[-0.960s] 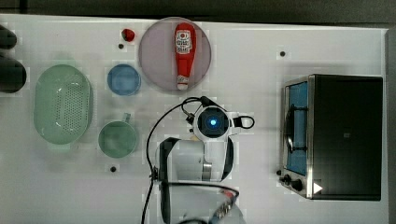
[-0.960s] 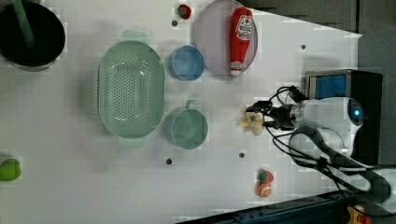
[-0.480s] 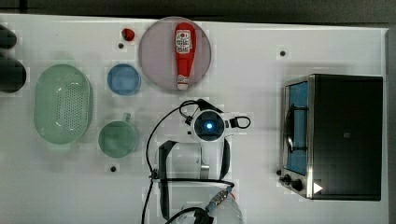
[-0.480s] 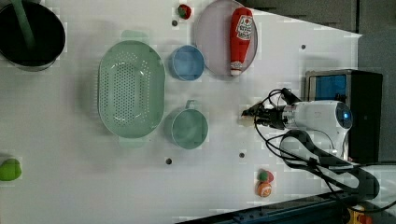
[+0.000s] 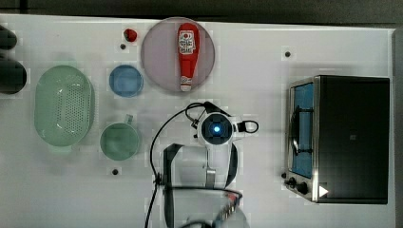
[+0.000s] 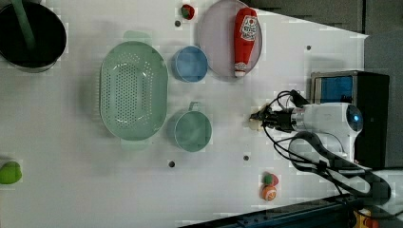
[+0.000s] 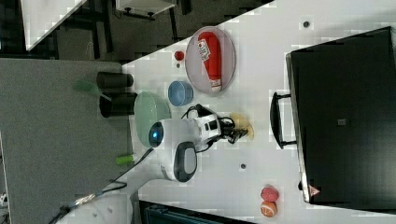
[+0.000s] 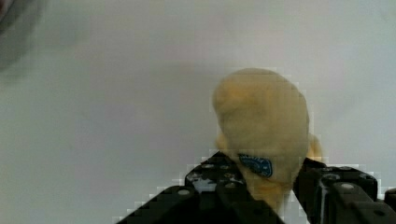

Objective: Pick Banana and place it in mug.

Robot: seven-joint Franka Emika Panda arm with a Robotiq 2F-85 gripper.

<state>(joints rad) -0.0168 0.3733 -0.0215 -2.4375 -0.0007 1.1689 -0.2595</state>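
Banana between the gripper's fingers on the white table, mug well off to the left view's left.

Left view, left to right: green colander, pale teal mug with stubby rim handle, then the banana – pale yellow, stubby, only its tip showing at the gripper. Wrist view gives more: banana is a dull yellow blunt lump bearing a small blue sticker, sitting between the two black fingers, which are drawn in against its sides; fruit appears to rest on the table. Right view shows the banana's curve past the fingertips. In the top view the wrist covers it; mug sits at the top view's left.
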